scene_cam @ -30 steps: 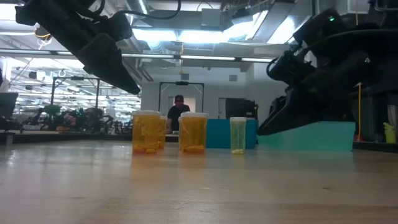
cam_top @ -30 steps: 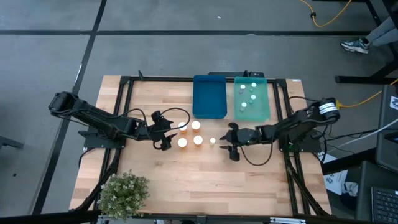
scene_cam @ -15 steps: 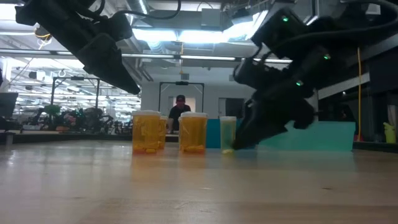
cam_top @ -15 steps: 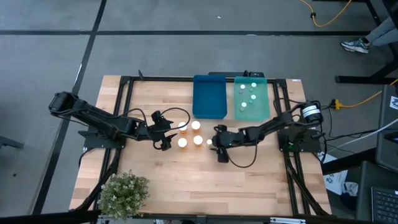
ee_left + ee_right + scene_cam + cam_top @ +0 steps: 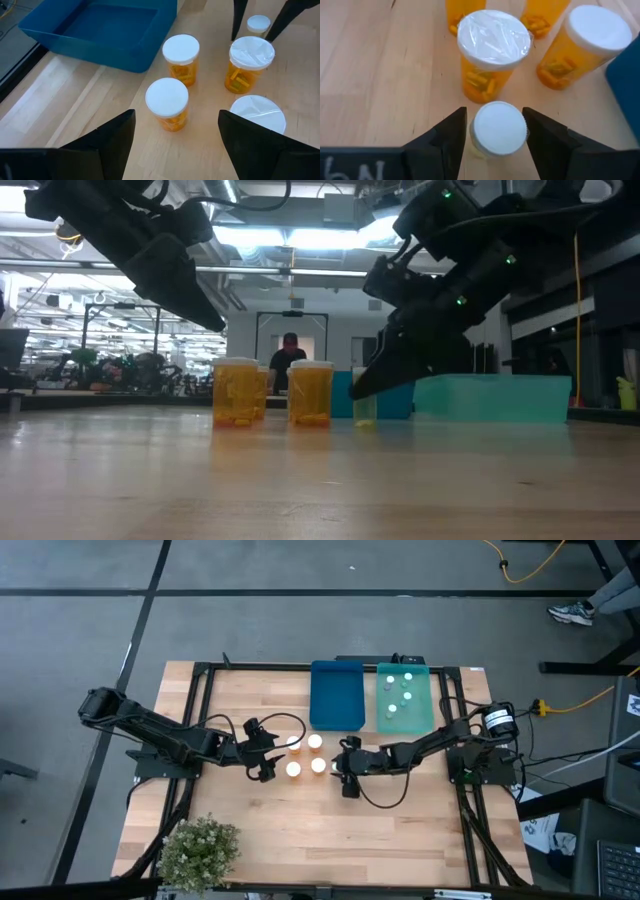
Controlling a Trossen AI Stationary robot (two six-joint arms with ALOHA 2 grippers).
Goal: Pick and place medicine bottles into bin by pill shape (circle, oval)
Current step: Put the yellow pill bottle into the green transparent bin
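At the left, a potted plant (image 5: 199,848) stands at the near corner of the bench (image 5: 250,830). The left pincer (image 5: 266,764) hovers just left of the four amber bottles (image 5: 305,754), its fingers spread wide and holding nothing; in the left wrist view the amber bottles (image 5: 167,103) stand upright just beyond those fingers. The amber bottles form a tight cluster at mid-bench, near the front edge of the blue tray (image 5: 336,695). Just right of the cluster stands one small pale bottle (image 5: 498,129), upright on the bench. The right pincer (image 5: 344,769) is set around this pale bottle, one finger on each side close to its cap; contact cannot be confirmed. Further right, the teal tray (image 5: 406,710) holds four pale bottles (image 5: 399,695). The blue tray contains no bottles.
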